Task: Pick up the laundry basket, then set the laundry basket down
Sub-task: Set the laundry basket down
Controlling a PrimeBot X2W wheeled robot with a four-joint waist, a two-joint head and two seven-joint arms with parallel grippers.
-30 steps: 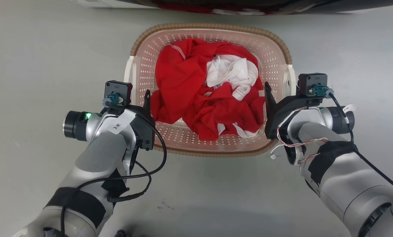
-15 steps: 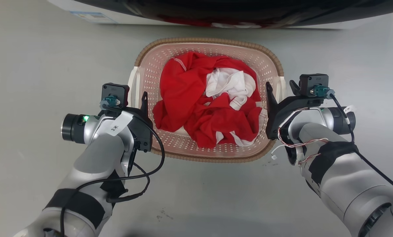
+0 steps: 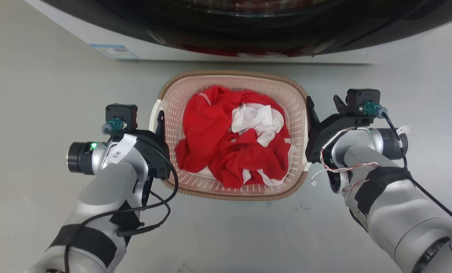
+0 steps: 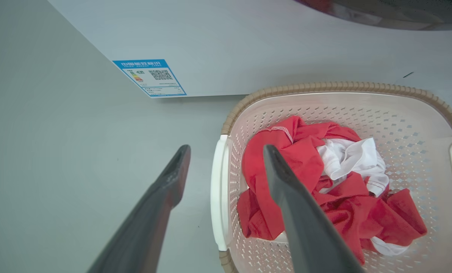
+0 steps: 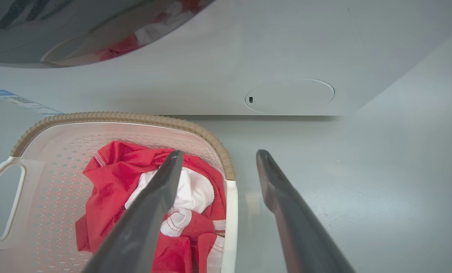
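- While the laundry basket stands on the grey floor just in front of the washer, only a narrow strip of floor separates its far brown rim from the washer's white front.
- Bare floor runs wide on the basket's left, on its right and on the robot's side.
- Left pincer released, fingers spread. In the left wrist view one finger is over the floor outside the basket and the other is over the basket's inside. The white left handle shows between them. Cannot tell whether either finger touches it.
- Right pincer released too, fingers apart. In the right wrist view the inner finger crosses over the clothes and the outer finger is over the floor. The white right handle lies between them; contact cannot be told.
- Both arms flank the basket, one at each short side, near its middle.
- Basket contents: a crumpled red garment covers most of the bottom. A white garment lies on it toward the far right, with red all around.
- The pile stays below the rim, and the perforated walls are bare above it.
- Washer front: a blue label low on the left and a round cover low on the right. The dark door above shows red and white patches.
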